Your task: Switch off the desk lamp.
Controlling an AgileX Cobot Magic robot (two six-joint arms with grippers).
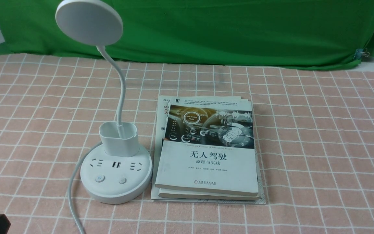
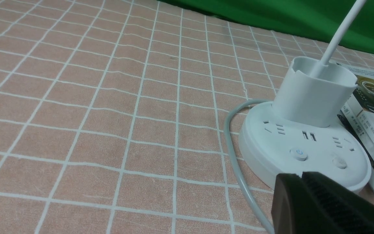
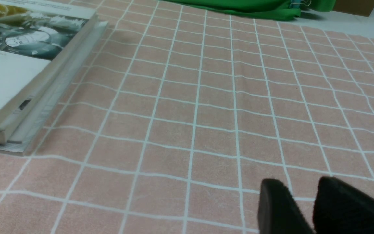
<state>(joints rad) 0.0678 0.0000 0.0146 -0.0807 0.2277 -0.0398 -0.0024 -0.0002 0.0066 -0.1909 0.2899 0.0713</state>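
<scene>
- Presently, the desk lamp (image 1: 116, 169) stands on the checked tablecloth (image 1: 320, 136), left of centre in the front view, its round base touching or just beside a stack of books (image 1: 208, 152) on its right.
- Its disc head (image 1: 89, 22) is raised on the thin neck (image 1: 119, 87), which rises out of the small cup (image 1: 118, 138).
- Base top carries sockets and two buttons (image 2: 298, 153); a grey cord (image 1: 71, 195) leaves the base on its left side and runs toward the robot.
- Left gripper (image 2: 302, 177): clenched, fingertips meeting, holding nothing, above the cloth, well to the left of the base and nearer the robot.
- Right gripper (image 3: 304, 191): fingers slightly parted, holding nothing, low over bare cloth, well apart from the books.
- Green backdrop (image 1: 239, 29) hangs behind the table.
</scene>
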